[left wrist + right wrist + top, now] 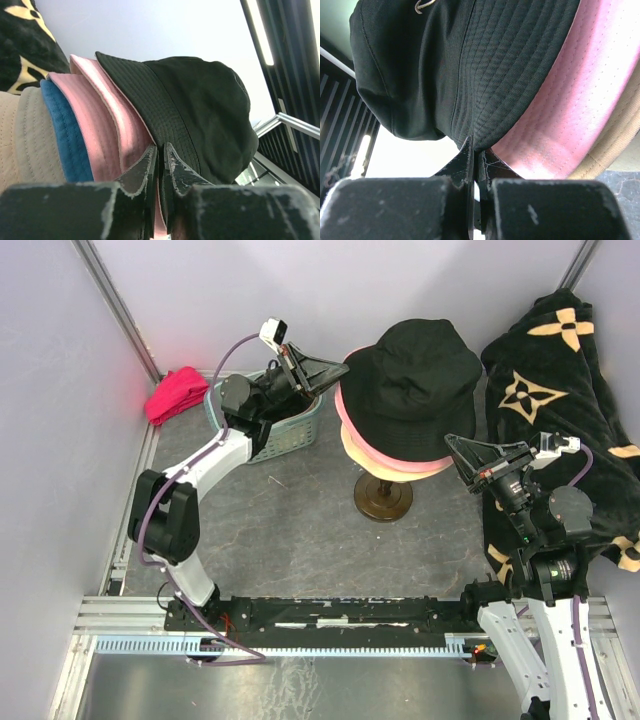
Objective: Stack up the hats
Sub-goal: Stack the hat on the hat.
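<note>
Left gripper (161,148) pinched on brim of black hat (200,100), right gripper (476,148) pinched on it too; crown upward.

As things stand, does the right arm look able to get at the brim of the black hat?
Likely yes: the right end effector sits at the brim edge of the black hat, with nothing between them. Its jaws are shut on the brim.
</note>
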`<state>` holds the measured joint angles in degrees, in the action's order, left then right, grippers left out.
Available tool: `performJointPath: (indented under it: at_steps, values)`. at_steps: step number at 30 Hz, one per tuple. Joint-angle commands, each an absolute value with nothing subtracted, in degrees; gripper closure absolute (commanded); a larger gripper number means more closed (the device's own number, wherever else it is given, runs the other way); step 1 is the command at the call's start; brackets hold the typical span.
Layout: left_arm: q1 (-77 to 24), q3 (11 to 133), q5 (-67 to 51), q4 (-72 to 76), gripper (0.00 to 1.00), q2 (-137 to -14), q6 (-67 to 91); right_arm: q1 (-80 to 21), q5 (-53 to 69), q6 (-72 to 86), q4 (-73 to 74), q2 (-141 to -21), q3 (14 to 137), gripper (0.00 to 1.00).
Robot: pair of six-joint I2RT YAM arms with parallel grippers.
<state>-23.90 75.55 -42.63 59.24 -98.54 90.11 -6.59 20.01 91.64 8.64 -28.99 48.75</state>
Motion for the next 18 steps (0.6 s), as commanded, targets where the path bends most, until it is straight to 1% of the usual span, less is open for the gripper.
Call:
performJointPath:
  at_steps: [1,3,4,18]
  values:
    - [-23.9,77.9,-43.5,69.0,0.89,-100.7,96.7,-6.6,22.1,89.9,9.3,-29.5,50.6,0.98]
    - [-23.9,77.2,-43.3,70.8,0.95,-101.3,97.1,-6.6,22.0,89.6,9.8,-29.4,50.6,0.98]
    - [-24.0,76.9,-43.0,71.0,0.97,-101.3,97.1,-6.6,21.9,89.6,10.0,-29.3,50.5,0.98]
    - [-22.5,69.3,-41.8,68.3,0.97,-101.7,94.9,-6.6,19.1,89.3,12.8,-24.2,43.3,0.98]
